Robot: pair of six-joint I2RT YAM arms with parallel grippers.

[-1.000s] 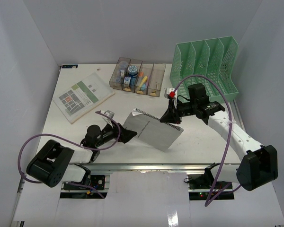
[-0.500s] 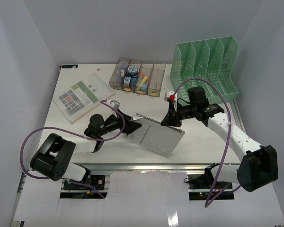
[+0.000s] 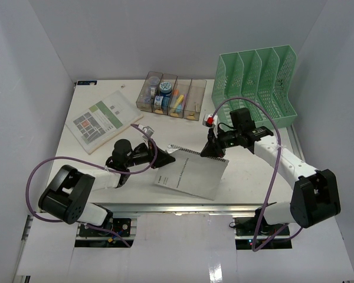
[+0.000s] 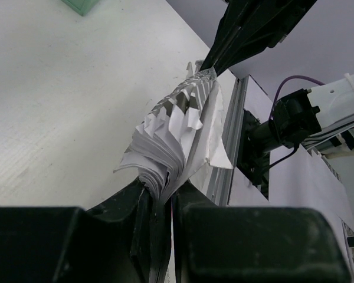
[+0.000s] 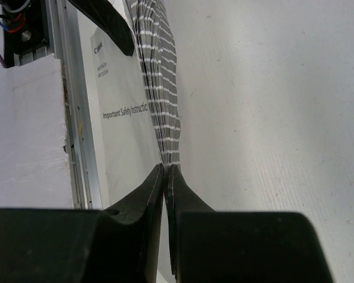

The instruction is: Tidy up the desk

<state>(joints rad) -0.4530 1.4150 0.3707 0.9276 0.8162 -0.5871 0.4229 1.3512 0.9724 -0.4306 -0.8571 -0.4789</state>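
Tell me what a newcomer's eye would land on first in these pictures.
Both arms grip one grey spiral-bound manual near the front of the desk. The left gripper pinches its fanned left edge and the right gripper its bound far edge. Behind, a green mesh file rack stands at the far right, beside a row of clear bins.

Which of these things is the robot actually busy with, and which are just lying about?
In hand: spiral booklet, pinched by left gripper and right gripper; the desk under it.
Lying about: green file rack, clear bins, colourful magazine.
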